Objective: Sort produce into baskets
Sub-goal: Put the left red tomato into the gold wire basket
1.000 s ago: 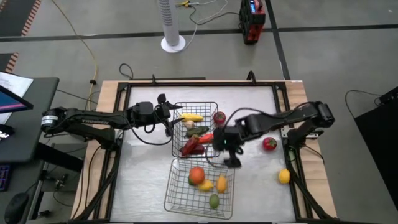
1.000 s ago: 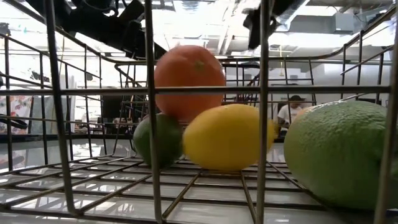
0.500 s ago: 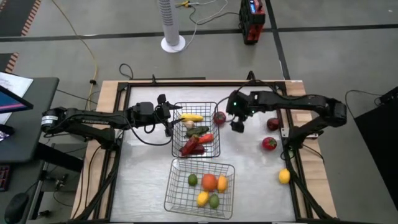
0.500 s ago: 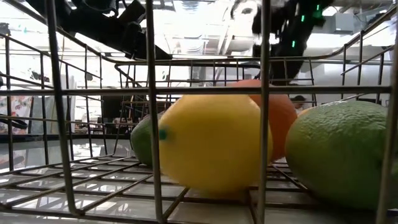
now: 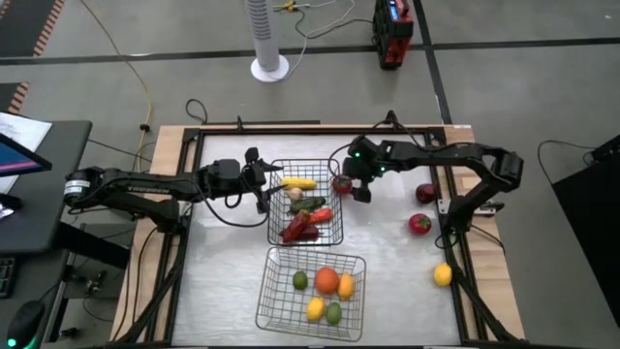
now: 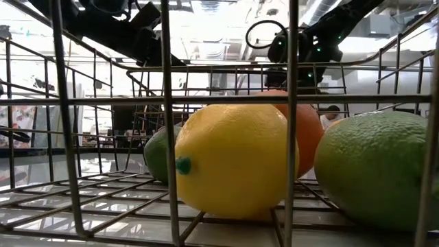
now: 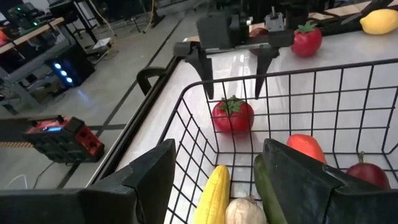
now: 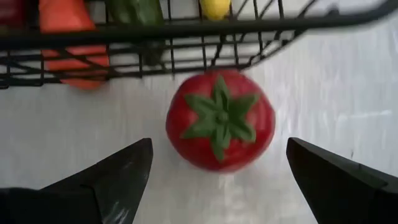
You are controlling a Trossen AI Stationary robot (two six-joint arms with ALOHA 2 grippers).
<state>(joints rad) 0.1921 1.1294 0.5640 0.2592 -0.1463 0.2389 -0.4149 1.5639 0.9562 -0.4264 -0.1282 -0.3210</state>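
Observation:
A red tomato (image 5: 341, 182) with a green stalk lies on the table just right of the far wire basket (image 5: 334, 167). My right gripper (image 5: 355, 187) is open beside it. In the right wrist view the fingers stand on either side of the tomato (image 8: 219, 121) without touching it. My left gripper (image 5: 263, 186) is open and empty at the far basket's left rim. That basket holds corn (image 7: 211, 193), garlic (image 7: 245, 211), a cucumber and red pieces. The near basket (image 5: 281, 320) holds an orange (image 5: 326, 281), lemons and limes.
A dark red fruit (image 5: 424, 193), a red fruit (image 5: 418, 224) and a yellow lemon (image 5: 443, 274) lie loose on the table's right side. The table's raised frame (image 5: 446, 208) runs close beside them. Bare tabletop shows left of both baskets.
My right gripper has gone from beside the near basket toward the table's far edge, then a little left to the tomato. In the near basket the orange has rolled right and a lemon has rolled toward the near edge, in front of it.

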